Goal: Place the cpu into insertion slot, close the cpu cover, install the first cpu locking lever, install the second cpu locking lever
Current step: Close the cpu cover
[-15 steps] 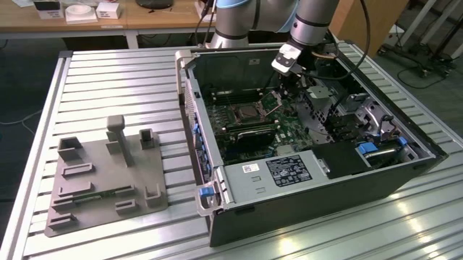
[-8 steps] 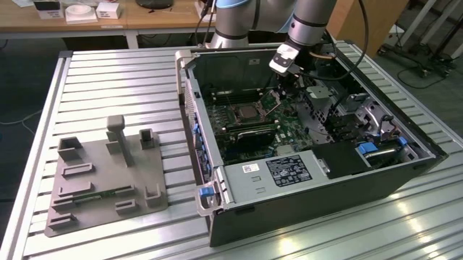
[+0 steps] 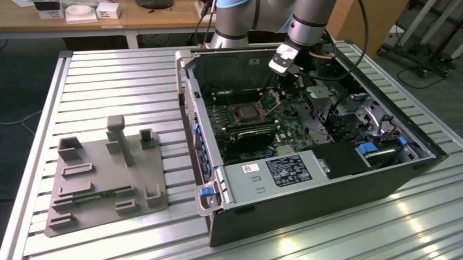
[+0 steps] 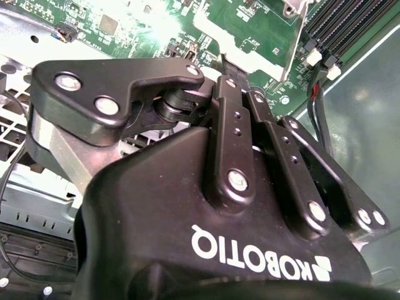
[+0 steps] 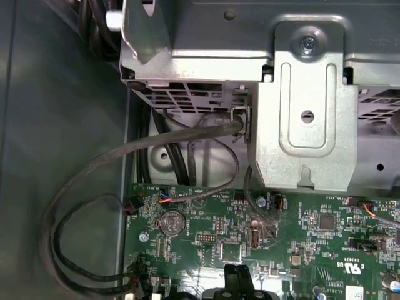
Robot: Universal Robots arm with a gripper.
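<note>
Thin silvery square cpu cover (image 3: 239, 113), dark centre, on green motherboard (image 3: 289, 127)

Silver arm (image 3: 313, 21), blue joint cap (image 3: 242, 3); black hand (image 4: 224, 65), silver screws (image 4: 238, 180)

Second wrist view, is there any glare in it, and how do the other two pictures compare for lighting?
Second wrist view: a blown-out white patch on the motherboard beyond the dark end effector. Exterior view: bright streaks of glare on the slatted table. First wrist view: even light, with the case wall dim.
</note>
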